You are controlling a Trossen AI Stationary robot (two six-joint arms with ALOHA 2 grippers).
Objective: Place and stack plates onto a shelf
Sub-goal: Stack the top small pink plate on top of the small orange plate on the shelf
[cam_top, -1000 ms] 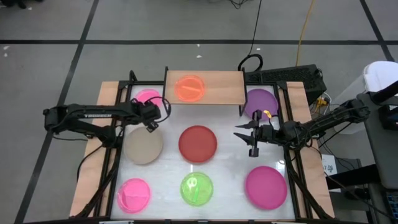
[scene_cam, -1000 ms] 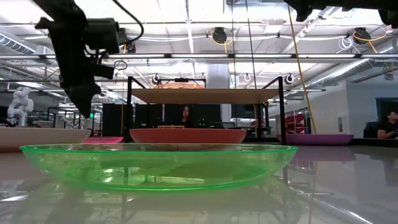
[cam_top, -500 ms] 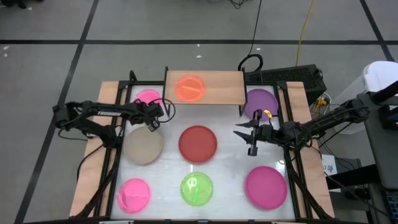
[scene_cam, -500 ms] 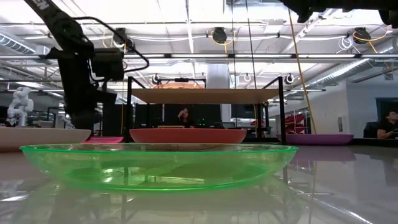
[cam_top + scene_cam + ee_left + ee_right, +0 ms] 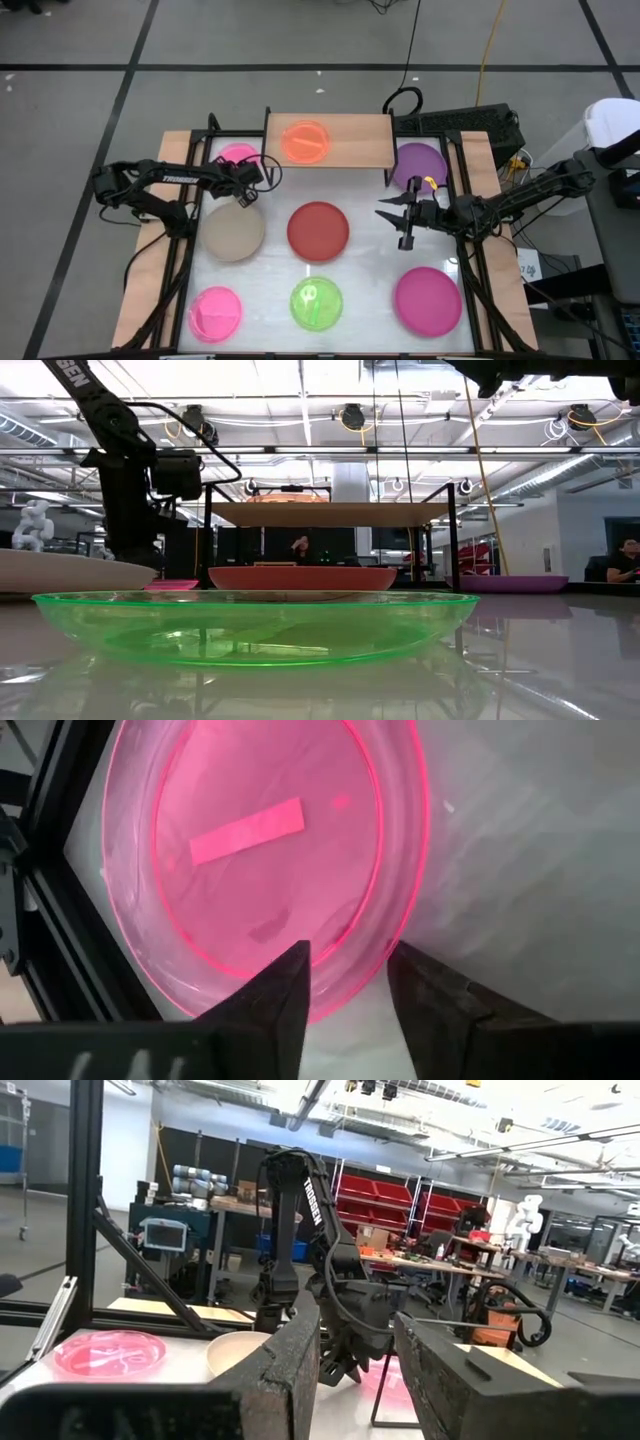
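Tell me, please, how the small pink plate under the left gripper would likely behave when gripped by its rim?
The pink plate looks thin, translucent plastic, so probably light and slightly flexible. Its glossy rim may slip between the left gripper fingers. Flat and shallow, it should slide rather than roll.

1. The left arm reaches in from the left side of the table toward its far left part, forearm roughly level, wrist bent down.
2. The left gripper (image 5: 243, 196) points downward close to the tabletop, its two dark fingers (image 5: 283, 995) parted with a narrow gap between them.
3. The right arm extends in from the right side, held above the table at mid depth.
4. The right gripper (image 5: 397, 219) points left toward the table's centre, fingers (image 5: 290, 1350) spread apart, holding nothing.
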